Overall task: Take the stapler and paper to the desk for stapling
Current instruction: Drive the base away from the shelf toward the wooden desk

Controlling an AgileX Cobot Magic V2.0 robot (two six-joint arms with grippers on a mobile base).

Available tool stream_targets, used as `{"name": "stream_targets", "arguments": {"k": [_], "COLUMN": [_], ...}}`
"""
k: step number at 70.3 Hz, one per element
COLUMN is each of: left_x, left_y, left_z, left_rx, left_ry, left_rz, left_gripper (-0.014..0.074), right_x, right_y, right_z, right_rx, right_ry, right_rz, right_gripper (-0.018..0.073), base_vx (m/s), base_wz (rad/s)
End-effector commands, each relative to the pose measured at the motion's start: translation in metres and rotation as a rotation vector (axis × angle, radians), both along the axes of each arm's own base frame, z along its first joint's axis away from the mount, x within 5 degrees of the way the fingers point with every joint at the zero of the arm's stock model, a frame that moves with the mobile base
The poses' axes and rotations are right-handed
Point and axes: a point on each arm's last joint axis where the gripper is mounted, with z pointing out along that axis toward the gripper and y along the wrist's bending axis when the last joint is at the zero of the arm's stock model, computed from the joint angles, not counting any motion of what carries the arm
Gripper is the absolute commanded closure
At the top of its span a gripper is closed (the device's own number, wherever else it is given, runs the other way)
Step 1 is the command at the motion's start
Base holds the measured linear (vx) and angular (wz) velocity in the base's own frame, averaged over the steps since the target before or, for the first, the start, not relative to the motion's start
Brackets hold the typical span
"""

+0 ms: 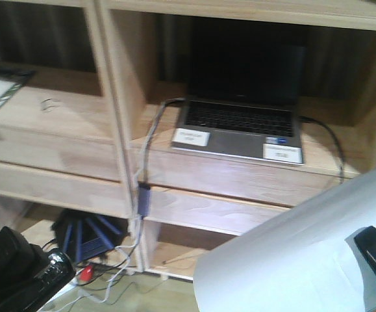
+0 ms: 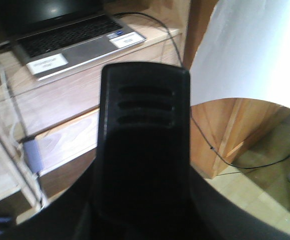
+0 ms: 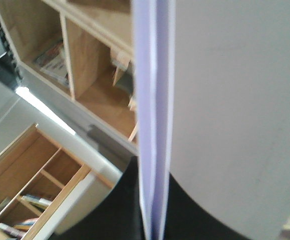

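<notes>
The paper is up in the air at the lower right of the front view. It is a big white sheet with a round, bent edge. Its right and bottom sides are cut off by the frame. One black finger of the right claw lies flat on it. In the right wrist view the sheets are seen from the thin side. They run down into the black claw, which is pinched tight on them.

There is open room between the paper's top edge and the wooden shelf where the laptop sits. A cable hangs down the shelf's front edge. A dark blue thing sits low under the shelf, too blurry to name.

In the left wrist view a black lump with three slots fills the middle. It looks like the stapler, very close to the camera. It hides the left claw's fingers, so I cannot tell how far open that claw is or if it is holding the lump. The left arm is a dark blur in the lower left corner of the front view
</notes>
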Motion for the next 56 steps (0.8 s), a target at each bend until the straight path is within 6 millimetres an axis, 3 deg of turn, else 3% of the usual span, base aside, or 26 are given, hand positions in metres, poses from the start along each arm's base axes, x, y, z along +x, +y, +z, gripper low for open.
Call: {"name": "stream_targets", "arguments": {"k": [1, 56], "left_x": [0.0039, 0.0039], "left_y": [0.0, 0.0], "left_z": [0.0175, 0.0175], "left_rx": [-0.092, -0.092], "left_ry": [-0.071, -0.071], "left_rz": [0.042, 0.042], "left_gripper": [0.0603, 0.0603], "right_x": [-0.0017, -0.0017], "right_y": [0.0005, 0.0005], "right_z": [0.0056, 0.0056], "right_rx": [0.018, 0.018], "right_ry": [-0.069, -0.069], "right_rz": [0.009, 0.009], "right_gripper": [0.0565, 0.0565], "base_vx": [-0.1, -0.07], "base_wz": [0.42, 0.44]}}
